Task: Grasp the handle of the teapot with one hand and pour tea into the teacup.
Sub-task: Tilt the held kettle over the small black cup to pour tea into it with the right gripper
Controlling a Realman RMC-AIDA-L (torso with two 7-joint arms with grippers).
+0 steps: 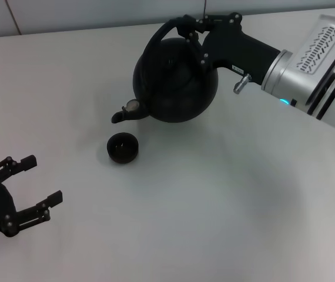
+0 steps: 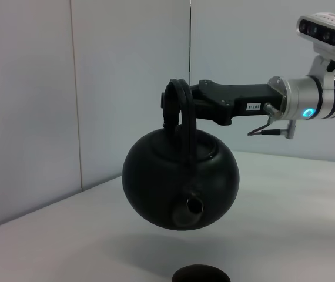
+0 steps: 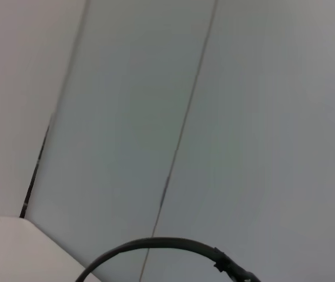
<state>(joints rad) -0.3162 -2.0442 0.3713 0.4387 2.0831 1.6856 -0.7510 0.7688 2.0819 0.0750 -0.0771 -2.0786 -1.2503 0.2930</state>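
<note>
The round black teapot [image 1: 176,79] hangs above the white table [image 1: 214,194], tilted with its spout [image 1: 126,110] pointing down toward the teacup. My right gripper [image 1: 192,26] is shut on the arched handle [image 1: 156,38] at its top. In the left wrist view the teapot [image 2: 179,179] is clearly off the table, held by the right gripper [image 2: 182,100] at the handle [image 2: 173,108]. The small black teacup [image 1: 122,147] stands just below and in front of the spout; its rim [image 2: 200,274] shows below the pot. The right wrist view shows only an arc of the handle [image 3: 156,243]. My left gripper [image 1: 43,179] rests open at the near left.
A pale wall [image 2: 97,88] with vertical seams rises behind the table's far edge. The right arm's silver forearm [image 1: 314,53] reaches in from the far right.
</note>
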